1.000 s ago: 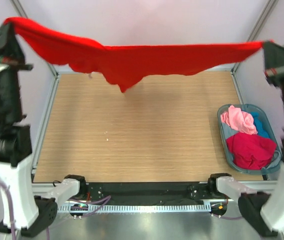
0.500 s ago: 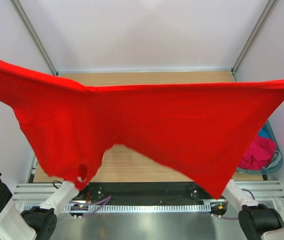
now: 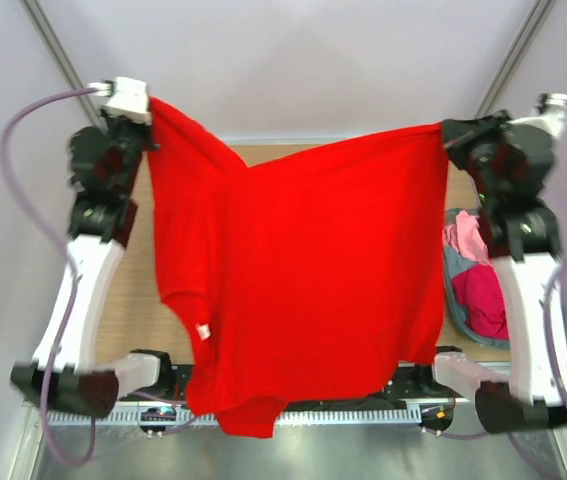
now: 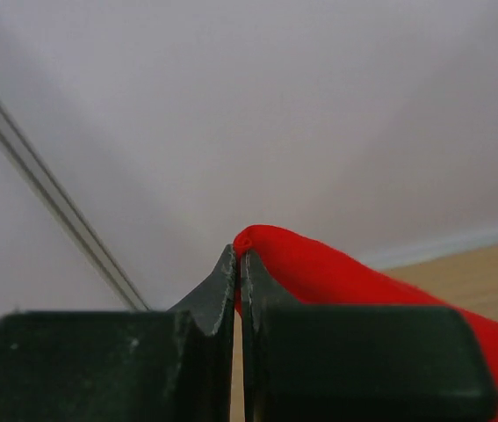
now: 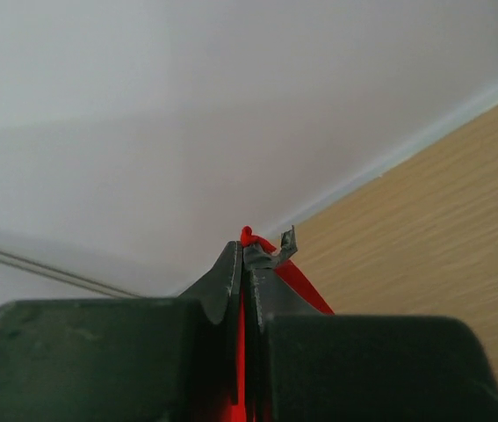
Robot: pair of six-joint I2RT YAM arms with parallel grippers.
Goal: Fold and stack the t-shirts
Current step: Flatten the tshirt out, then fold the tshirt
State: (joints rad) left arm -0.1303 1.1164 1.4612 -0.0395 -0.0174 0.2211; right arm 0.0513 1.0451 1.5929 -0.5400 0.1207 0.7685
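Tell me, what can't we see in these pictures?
- Top view: the hanging bright red cloth t-shirt covers most of the wooden table.
- Top view: that shirt and the right arm hide part of the blue-grey plastic basket.
- Top view: the shirt's small white label is too small to read.
- Wrist views: the left gripper and right gripper block nearly all the shirt.
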